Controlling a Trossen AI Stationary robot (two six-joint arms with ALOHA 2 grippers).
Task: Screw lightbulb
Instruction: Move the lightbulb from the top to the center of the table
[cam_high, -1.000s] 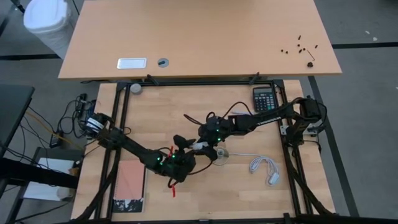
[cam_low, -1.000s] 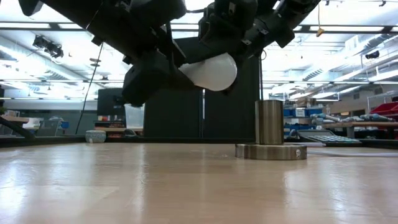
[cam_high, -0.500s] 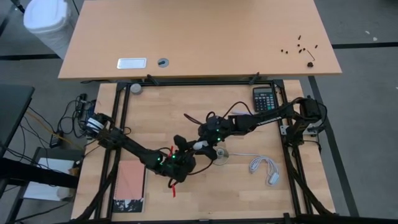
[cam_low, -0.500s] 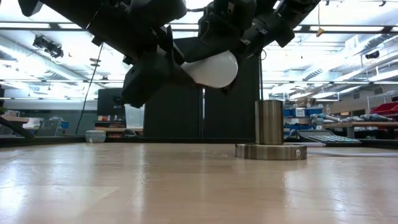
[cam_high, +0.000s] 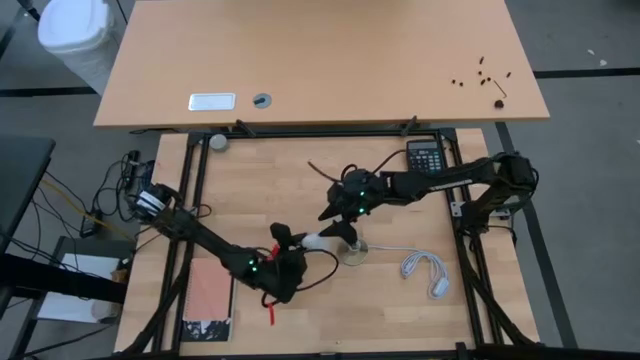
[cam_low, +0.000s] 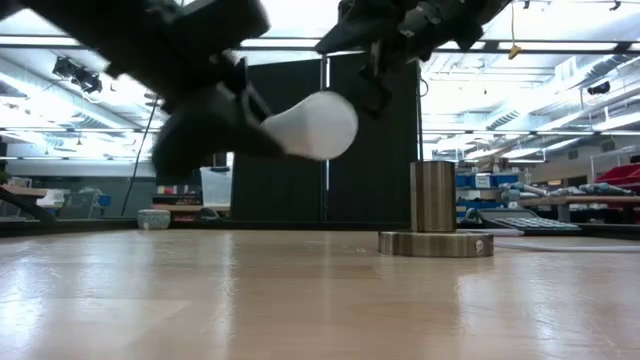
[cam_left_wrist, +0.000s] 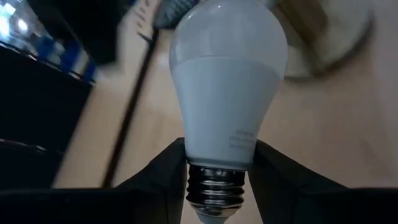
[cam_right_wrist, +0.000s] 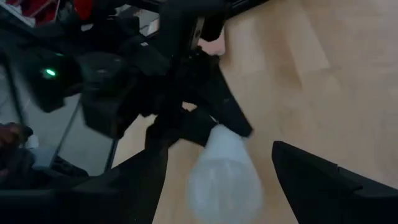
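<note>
On my pale wooden worktop (cam_high: 250, 190), the lightbulb (cam_left_wrist: 227, 81) is clear of the surface near centre, its neck clamped just above the threads in the left pincer (cam_left_wrist: 217, 165). The right pincer (cam_high: 340, 225) stands open at the bulb's two o'clock, off the globe. The metal socket (cam_low: 433, 215) waits at three o'clock. My plan: swing the screw base down, centre it over the socket, and turn gently to avoid cross-threading.

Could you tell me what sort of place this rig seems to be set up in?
Probably a robotics lab or workshop. The low view shows an open hall with ceiling strip lights and cluttered benches behind the table. From above, a calculator, loose screws on a second desk and floor cables show.
</note>
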